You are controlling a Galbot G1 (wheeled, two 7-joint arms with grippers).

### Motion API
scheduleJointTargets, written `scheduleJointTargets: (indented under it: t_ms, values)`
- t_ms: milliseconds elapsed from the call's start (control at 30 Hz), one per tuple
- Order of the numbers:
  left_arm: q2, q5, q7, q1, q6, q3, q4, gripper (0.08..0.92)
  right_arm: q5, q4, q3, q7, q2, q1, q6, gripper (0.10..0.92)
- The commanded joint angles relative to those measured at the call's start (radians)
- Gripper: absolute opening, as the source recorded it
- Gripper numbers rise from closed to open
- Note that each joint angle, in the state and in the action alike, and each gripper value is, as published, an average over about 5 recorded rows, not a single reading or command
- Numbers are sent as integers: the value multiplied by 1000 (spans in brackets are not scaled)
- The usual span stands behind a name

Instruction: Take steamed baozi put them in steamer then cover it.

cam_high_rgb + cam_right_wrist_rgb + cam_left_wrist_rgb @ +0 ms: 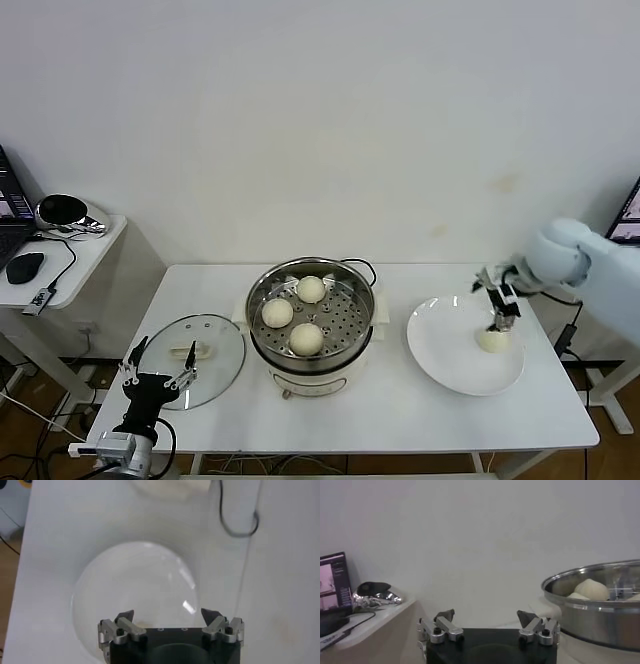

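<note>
Three baozi [306, 339] sit in the steamer [311, 330]. The fourth [492, 339] lies on the plate [450, 360] just under the right gripper [502, 322], jaws apart. The lid [195, 360] waits by the idle, open left gripper [158, 378].

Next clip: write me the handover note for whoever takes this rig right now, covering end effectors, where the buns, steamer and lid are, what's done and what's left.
Right end effector: open, right over the last baozi on the white plate, not gripping it.
Left end effector: open, holding nothing, at the table's front left edge by the lid.
Steamer: mid-table, uncovered, with three baozi on its perforated tray.
Glass lid: flat on the table, to the robot's left of the steamer.
Done: three of four buns loaded.
Left: grasp the plate bun, place it in the steamer, then put the lid on.
</note>
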Motion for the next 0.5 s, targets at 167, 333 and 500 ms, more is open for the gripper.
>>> scheduleJointTargets:
  t_ms: [167,333,500]
  values:
    - [10,-1,0,8,6,-21,-10,823,-178,-255,347,22,70,-378,33,823]
    - [6,-1,1,14,6,-25,-10,823,-192,-323,357,30,132,-375,46,823]
    - [3,0,0,14,5,-23,-7,823,-211,-384,363,34,191,-375,52,823]
